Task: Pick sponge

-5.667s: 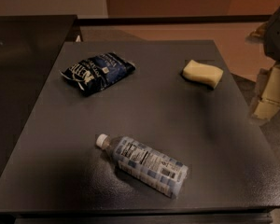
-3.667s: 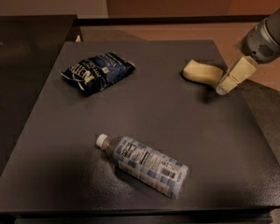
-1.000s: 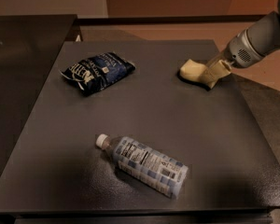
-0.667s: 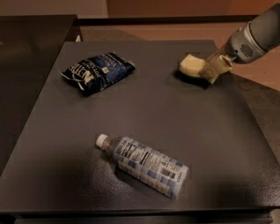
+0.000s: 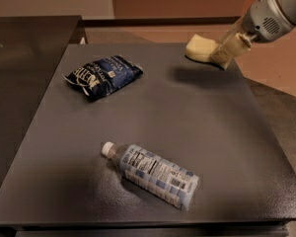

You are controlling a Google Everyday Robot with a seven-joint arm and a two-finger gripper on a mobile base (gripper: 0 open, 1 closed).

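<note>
In the upper right of the frame the gripper [image 5: 221, 52] holds the sponge [image 5: 199, 48]. Its cream fingers [image 5: 233, 47] are closed on the sponge's right end, and the rest of the block sticks out to the left. The sponge hangs clear of the desk [image 5: 222, 132], with its shadow [image 5: 197, 75] lying apart from it on the dark surface below.

The sponge looks light and soft, so it should give under the fingers rather than slip. Weight is unlikely to be a problem. The hold is near one end, though, so the free end may sag or swing, and a grip nearer the middle across the short sides would be steadier.

The blue snack bag [image 5: 102, 75] at the upper left and the water bottle [image 5: 150, 174] at the lower centre lie well apart from it.
</note>
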